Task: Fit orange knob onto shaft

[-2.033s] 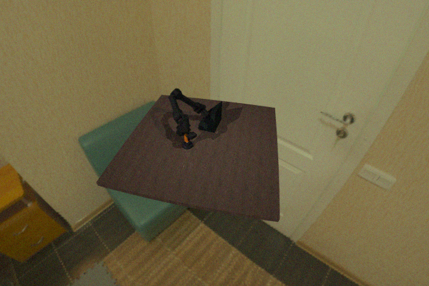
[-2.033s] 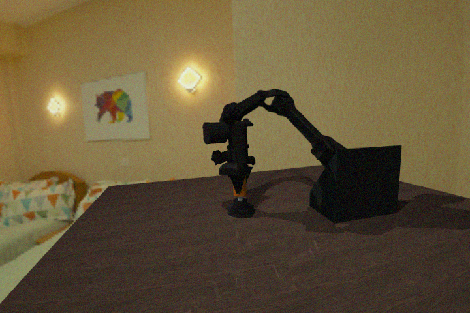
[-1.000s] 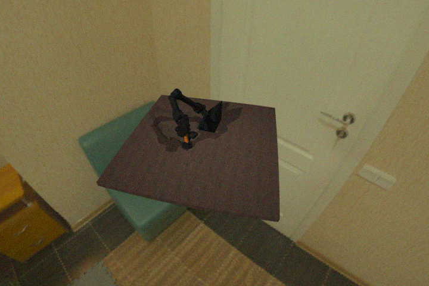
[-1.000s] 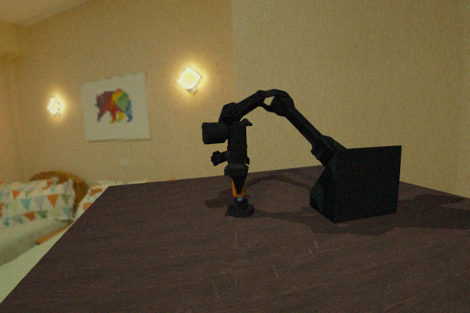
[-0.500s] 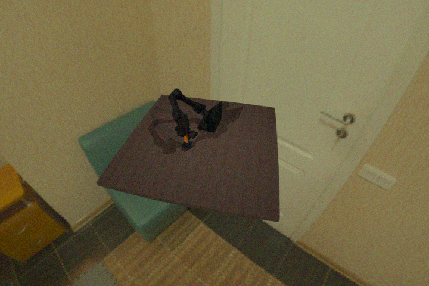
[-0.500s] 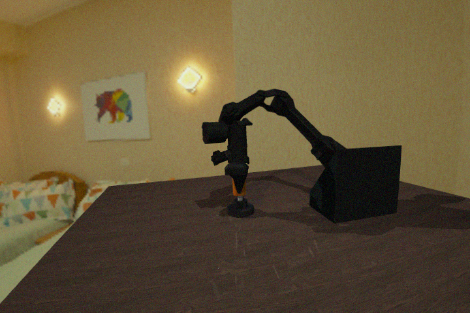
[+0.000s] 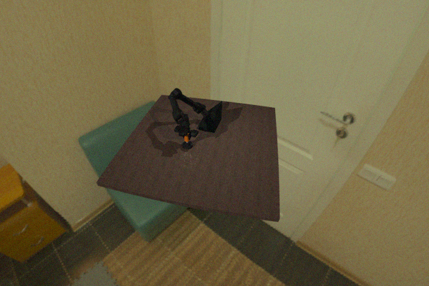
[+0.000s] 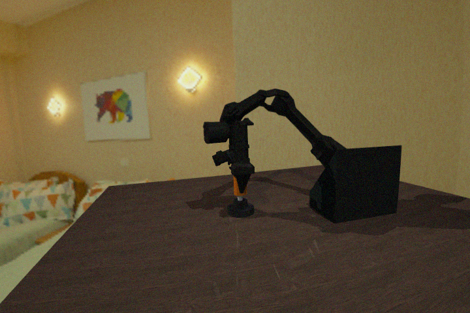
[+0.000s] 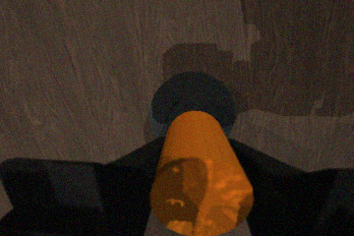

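Observation:
My gripper (image 8: pixel 241 188) (image 9: pixel 195 144) is shut on the orange knob (image 7: pixel 186 138) (image 8: pixel 236 187) (image 9: pixel 197 143) and holds it upright above the pedestal. The dark round pedestal (image 7: pixel 187 146) (image 8: pixel 241 210) (image 9: pixel 192 90) stands on the table. In the exterior view a short piece of the silver shaft (image 8: pixel 239 198) shows between the knob's lower end and the pedestal. The knob's base is off the pedestal. The hole under the knob and the shaft's flat side are hidden, so I cannot tell how they line up or whether the shaft tip is inside the hole.
The dark brown table (image 7: pixel 221 175) (image 8: pixel 150 258) carries the arm's black base block (image 7: pixel 213 118) (image 8: pixel 367 184), on the right in the exterior view. The arm arches from it over to the pedestal. Shadows of the arm lie on the table.

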You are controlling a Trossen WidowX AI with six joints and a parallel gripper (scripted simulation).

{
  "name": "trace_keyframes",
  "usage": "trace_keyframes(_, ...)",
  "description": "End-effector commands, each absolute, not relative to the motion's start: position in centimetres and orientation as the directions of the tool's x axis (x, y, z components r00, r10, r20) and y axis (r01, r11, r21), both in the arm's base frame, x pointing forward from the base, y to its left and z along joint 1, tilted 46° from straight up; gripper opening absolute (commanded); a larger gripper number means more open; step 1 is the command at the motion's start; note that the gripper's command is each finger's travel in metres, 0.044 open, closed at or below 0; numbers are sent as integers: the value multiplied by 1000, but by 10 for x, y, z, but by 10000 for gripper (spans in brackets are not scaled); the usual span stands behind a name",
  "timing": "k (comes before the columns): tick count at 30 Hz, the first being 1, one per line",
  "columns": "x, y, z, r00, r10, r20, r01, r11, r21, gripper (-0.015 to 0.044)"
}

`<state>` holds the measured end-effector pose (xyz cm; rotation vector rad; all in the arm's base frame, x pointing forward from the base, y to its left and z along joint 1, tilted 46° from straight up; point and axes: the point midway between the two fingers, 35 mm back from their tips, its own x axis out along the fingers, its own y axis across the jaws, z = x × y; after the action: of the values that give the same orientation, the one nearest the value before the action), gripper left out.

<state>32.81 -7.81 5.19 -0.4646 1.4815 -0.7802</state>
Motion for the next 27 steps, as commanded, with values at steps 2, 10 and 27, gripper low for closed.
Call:
trace_keyframes(2, 329, -77, 50, -79, -710, -699, 162, 683, -712, 0)
trace_keyframes(10, 331, -75, 52, -79, -710, -699, 162, 683, -712, 0)
trace_keyframes(27, 333, -79, 53, -79, -710, -699, 162, 683, -712, 0)
